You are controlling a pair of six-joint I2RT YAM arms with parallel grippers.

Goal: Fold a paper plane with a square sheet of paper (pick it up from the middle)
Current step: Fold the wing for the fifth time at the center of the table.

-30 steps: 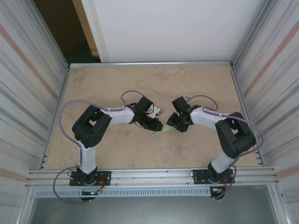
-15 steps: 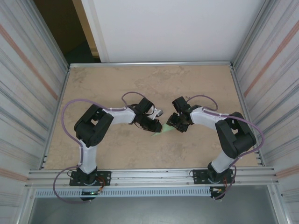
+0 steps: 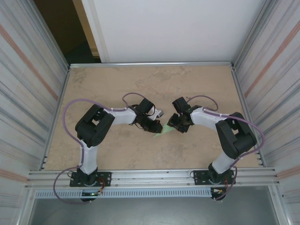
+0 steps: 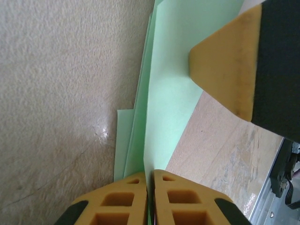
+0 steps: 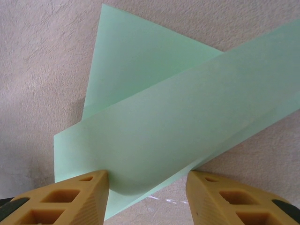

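I'm looking down on a tan, mottled table (image 3: 117, 84) boxed in by ribbed metal walls (image 3: 28, 93), with a white panel behind. The left arm (image 3: 93, 129) and right arm (image 3: 234, 136) bend inward and meet near mid-table.

From above, the wrists cover most of the sheet of paper (image 3: 161, 133). Only a small pale green wedge pokes out toward me between the two heads, lying on the table. Both wrist views cut the paper off at their borders, so I can't trace its full outline. What shows is folded into overlapping layers with straight creases.

The left gripper (image 4: 150, 187) has its yellow pads pressed together on a thin edge of the paper. Beyond them a raised flap runs away, and one right-hand finger (image 4: 225, 70) hangs over it.

The right gripper (image 5: 147, 187) stands apart, straddling a curled flap. The flap meets one pad, but I can't tell whether it is pressing.
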